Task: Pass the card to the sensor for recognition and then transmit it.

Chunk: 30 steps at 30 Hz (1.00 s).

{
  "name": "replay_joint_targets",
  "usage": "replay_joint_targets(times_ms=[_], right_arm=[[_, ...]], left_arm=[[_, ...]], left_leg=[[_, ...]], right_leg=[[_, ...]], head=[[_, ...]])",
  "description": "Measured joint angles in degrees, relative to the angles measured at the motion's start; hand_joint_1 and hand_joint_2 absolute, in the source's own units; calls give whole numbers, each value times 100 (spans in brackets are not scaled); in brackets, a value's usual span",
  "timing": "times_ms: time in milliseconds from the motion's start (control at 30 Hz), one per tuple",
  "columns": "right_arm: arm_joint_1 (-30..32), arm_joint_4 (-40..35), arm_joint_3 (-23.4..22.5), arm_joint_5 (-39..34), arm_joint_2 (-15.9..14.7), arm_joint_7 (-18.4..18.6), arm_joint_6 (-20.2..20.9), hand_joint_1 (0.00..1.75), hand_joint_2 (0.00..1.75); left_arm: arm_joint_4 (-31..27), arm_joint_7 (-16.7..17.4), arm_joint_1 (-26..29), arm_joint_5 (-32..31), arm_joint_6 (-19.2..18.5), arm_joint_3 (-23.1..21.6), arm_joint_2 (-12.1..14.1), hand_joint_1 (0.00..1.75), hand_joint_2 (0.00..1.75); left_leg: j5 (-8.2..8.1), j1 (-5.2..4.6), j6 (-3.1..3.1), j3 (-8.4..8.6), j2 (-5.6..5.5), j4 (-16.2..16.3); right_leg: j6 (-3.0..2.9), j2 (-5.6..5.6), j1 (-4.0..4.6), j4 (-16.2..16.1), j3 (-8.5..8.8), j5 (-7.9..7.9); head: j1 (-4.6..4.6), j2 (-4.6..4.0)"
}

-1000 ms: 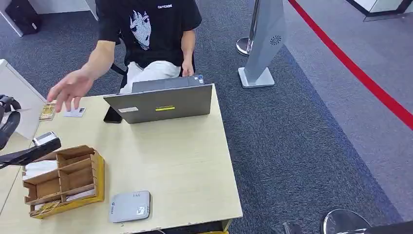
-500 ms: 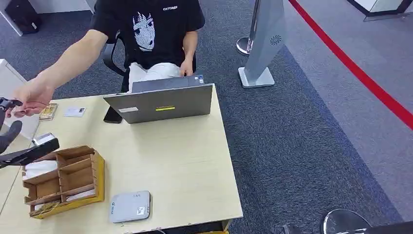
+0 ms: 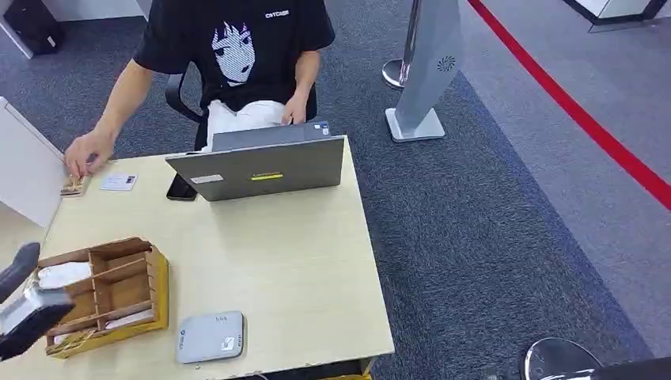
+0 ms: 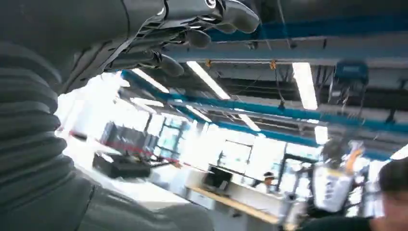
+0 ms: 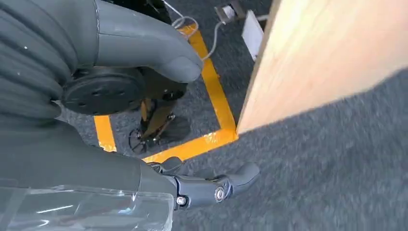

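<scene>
table (image 3: 277, 269) pale wood | laptop (image 3: 261, 168) grey, yellow sticker | carpet (image 3: 475, 237) dark grey, blue stripe (image 3: 585, 119)

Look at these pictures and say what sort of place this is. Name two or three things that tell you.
Probably an office reception or check-in desk: a person sits at a laptop on a wooden table, with a card reader near its edge, grey carpet and a barrier post beyond.

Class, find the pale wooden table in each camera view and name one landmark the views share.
Head view: pale wooden table fills the lower left, carrying a grey laptop.
Left wrist view: not in it; the camera faces ceiling lights.
Right wrist view: its corner lies beside yellow floor tape.
Shared landmark: grey carpet, in head and right wrist views.
</scene>
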Motion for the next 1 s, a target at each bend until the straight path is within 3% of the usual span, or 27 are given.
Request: replay_joint_targets(times_ms=[100,167,267,333,400,500,567,800,1000], right_arm=[[219,-355,170,-209,0,86,-182,0,175],[287,-510,227,-270,0,99,-195,0,175],[356,-673,240,-376,0,101,-257,0,175],[407,-778,238,-404,-2,121,-292,0,175],[429,-848,236,-441,-2,134,-309,0,175],[430,-933,236,-542,-2,136,-361,0,175],[434,-946,231,-642,-2,136,-364,0,175],[433,-959,196,-721,-2,132,-331,0,175],[440,-970,170,-859,-2,116,-318,0,175]], left_arm=[[-649,-543,636,983,-582,649,-782,0,175],[-888,-618,889,1676,-1264,1099,-1259,0,175],[-998,-368,1159,3227,-2217,1817,-1998,0,175],[-993,-102,1405,4326,-2347,2264,-2291,0,175],[-954,18,1618,5007,-2384,2529,-2505,0,175],[-759,357,1980,6039,-2207,2696,-2699,0,175],[-519,394,2206,6331,-2100,2694,-2791,0,175],[-38,519,2565,6265,-1893,2653,-2953,0,175],[423,726,2811,6079,-1624,2334,-3016,0,175]], left_leg=[[-7,-2,11,-1,-2,0],[-10,-3,15,-2,-5,0],[-10,-3,16,2,-4,0],[-10,-1,16,7,-1,0],[-10,-1,15,6,-7,0],[-12,-2,13,14,-5,-1],[-12,2,13,13,-5,0],[-13,-1,13,15,-9,0],[-14,-4,16,21,-13,0]], right_leg=[[5,-8,0,-4,0,-7],[6,-15,0,-4,3,-8],[11,-13,0,-4,8,-11],[10,-9,0,-4,8,-11],[10,-14,0,-4,9,-11],[10,-12,0,-4,14,-13],[10,-11,1,-4,14,-14],[15,-14,1,-4,18,-17],[16,-16,-1,-5,22,-18]], head=[[0,0],[0,0],[-2,0],[0,0],[0,0],[-4,0],[-2,0],[2,0],[0,0]])
